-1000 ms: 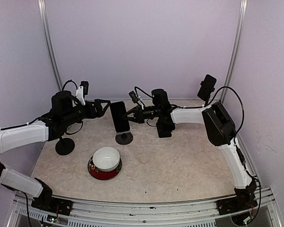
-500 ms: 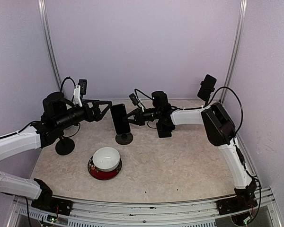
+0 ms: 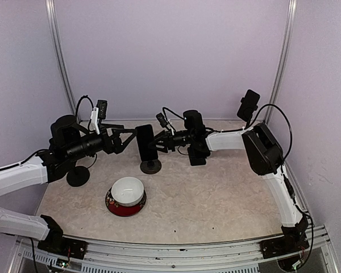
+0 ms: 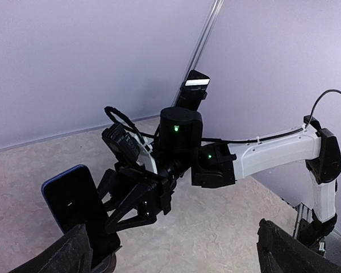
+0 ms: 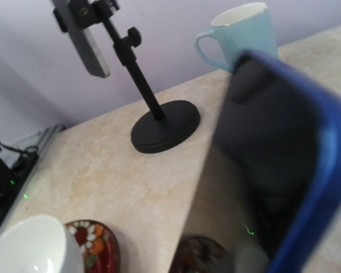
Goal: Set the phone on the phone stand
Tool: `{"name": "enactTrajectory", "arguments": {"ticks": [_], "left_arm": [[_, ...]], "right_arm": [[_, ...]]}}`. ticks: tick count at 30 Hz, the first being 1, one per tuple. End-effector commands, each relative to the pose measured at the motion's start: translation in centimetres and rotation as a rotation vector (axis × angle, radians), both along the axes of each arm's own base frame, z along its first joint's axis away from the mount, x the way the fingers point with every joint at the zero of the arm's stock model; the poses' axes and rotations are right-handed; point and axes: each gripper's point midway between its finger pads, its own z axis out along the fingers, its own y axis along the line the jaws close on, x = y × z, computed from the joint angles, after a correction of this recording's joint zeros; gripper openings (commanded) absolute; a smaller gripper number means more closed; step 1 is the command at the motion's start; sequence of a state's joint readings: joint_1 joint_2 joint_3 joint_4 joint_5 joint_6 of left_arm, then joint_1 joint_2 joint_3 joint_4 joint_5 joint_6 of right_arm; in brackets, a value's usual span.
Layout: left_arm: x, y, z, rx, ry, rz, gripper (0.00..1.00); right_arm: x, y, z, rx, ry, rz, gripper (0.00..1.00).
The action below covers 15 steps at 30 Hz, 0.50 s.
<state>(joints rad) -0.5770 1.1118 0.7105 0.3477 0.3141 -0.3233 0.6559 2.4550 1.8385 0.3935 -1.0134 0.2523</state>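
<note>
Fingers of the right gripper [image 3: 158,141] stand parted at the edge of the phone [image 3: 145,142], upright on the phone stand [image 3: 150,166]; the left gripper [image 3: 125,141] gapes wide just beside it.

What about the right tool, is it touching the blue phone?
Cannot tell. In the left wrist view the right tool sits beside the phone, but neither gap nor contact shows plainly.

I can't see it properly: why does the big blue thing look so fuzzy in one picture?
Right wrist view: the phone fills the right side, too close to the lens, so it blurs; the mug behind is sharper. Top view: the phone is crisp, under soft even light.
</note>
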Motion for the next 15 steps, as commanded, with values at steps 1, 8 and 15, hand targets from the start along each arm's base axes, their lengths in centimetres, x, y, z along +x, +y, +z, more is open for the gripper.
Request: {"name": "enactTrajectory", "arguments": {"ticks": [1, 8, 15], "left_arm": [[-1.7, -0.6, 0.8, -0.006, -0.058, -0.054, 0.99], [-3.3, -1.6, -0.1, -0.002, -0.063, -0.114, 0.99], [-5.2, -3.8, -2.1, 0.062, -0.070, -0.190, 0.99]], "right_arm": [[0.3, -0.8, 4.3, 0.009, -0.092, -0.040, 0.59], [-0.4, -2.4, 9.0, -0.021, -0.196, -0.108, 0.85], [-1.7, -5.2, 13.2, -0.055, -0.292, -0.211, 1.00]]}}
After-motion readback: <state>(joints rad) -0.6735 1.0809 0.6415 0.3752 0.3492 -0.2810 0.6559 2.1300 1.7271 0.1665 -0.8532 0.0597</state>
